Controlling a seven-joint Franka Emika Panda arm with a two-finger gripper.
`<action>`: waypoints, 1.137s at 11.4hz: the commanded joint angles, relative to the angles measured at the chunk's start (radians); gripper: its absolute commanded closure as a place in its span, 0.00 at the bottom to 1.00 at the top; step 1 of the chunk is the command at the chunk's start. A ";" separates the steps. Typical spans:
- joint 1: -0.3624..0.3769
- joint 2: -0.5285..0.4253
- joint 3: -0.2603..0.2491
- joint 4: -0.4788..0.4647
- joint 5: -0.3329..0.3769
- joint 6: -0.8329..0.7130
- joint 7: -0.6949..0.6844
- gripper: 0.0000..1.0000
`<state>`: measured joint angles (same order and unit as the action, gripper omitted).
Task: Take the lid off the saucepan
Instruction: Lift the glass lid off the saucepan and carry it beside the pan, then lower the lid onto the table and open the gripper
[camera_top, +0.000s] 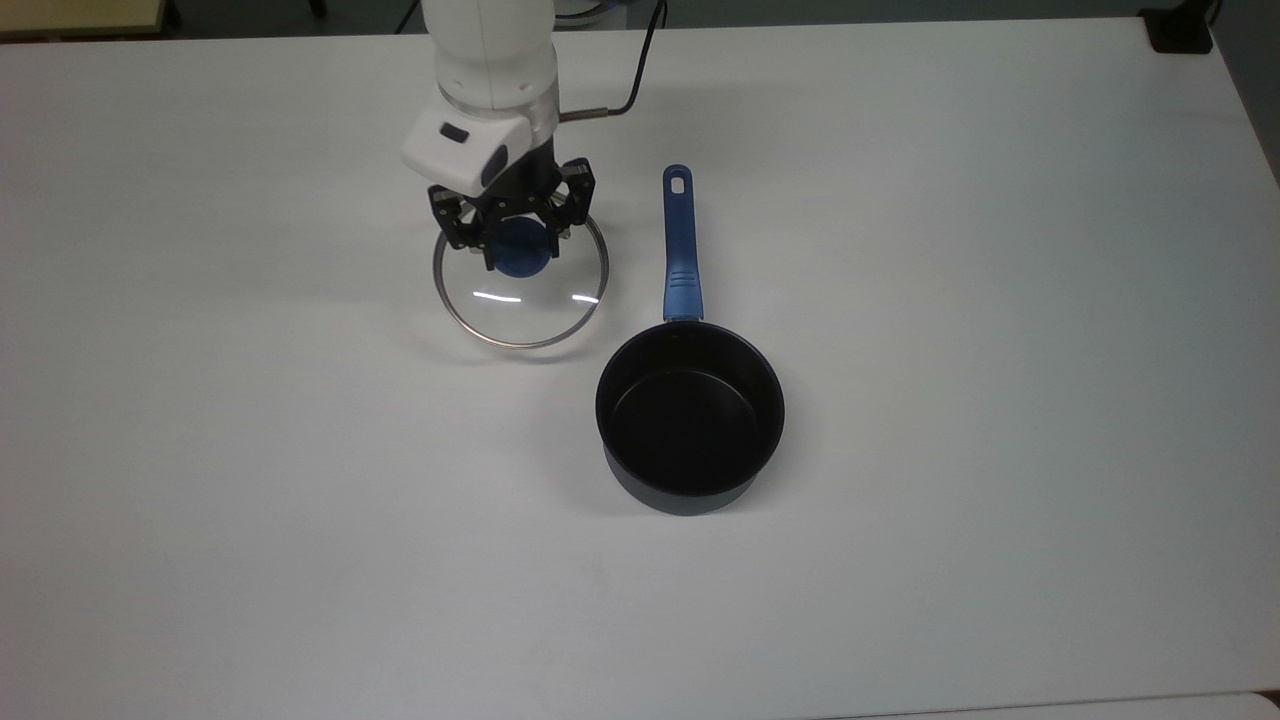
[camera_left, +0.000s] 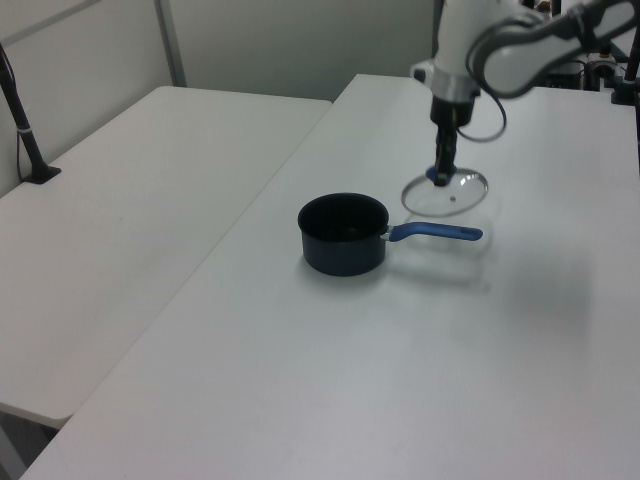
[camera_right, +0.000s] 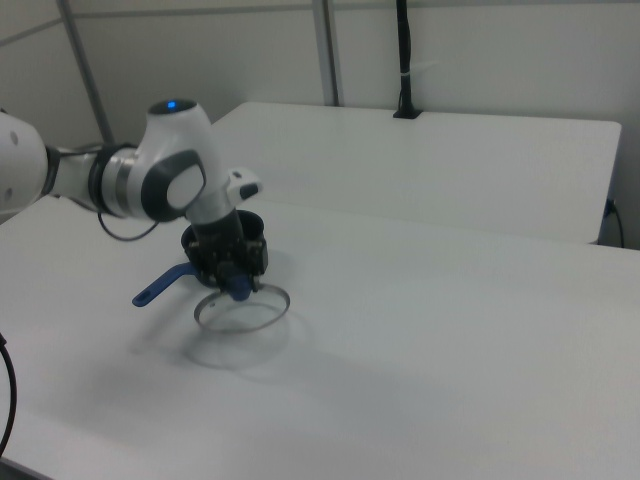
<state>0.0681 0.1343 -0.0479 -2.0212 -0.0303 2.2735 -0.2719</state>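
Note:
My gripper (camera_top: 519, 249) is shut on the blue knob of the clear glass lid (camera_top: 520, 312). The lid hangs a little above the table, to the top view's left of the saucepan's long blue handle (camera_top: 680, 245). The saucepan (camera_top: 690, 420) stands uncovered with its black inside showing. In the left view the lid (camera_left: 450, 195) is beyond the handle (camera_left: 435, 232), under the gripper (camera_left: 440, 176), and the saucepan (camera_left: 342, 232) is nearer. In the right view the lid (camera_right: 243, 310) casts a shadow on the table below, and the gripper (camera_right: 236, 283) partly hides the pan.
The white table (camera_top: 950, 450) spreads wide around the pan. A second table (camera_left: 130, 200) adjoins it on the left view's left, with a black post (camera_left: 25, 125) clamped to it. A black clamp (camera_top: 1180, 30) sits at the top view's far right corner.

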 joint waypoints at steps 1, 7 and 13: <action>0.013 -0.015 0.005 -0.114 -0.020 0.106 0.005 0.58; 0.004 0.012 0.003 -0.087 -0.020 0.043 0.019 0.00; 0.012 -0.059 0.002 0.289 -0.022 -0.483 0.107 0.00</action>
<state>0.0662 0.1050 -0.0426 -1.8337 -0.0305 1.9263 -0.2417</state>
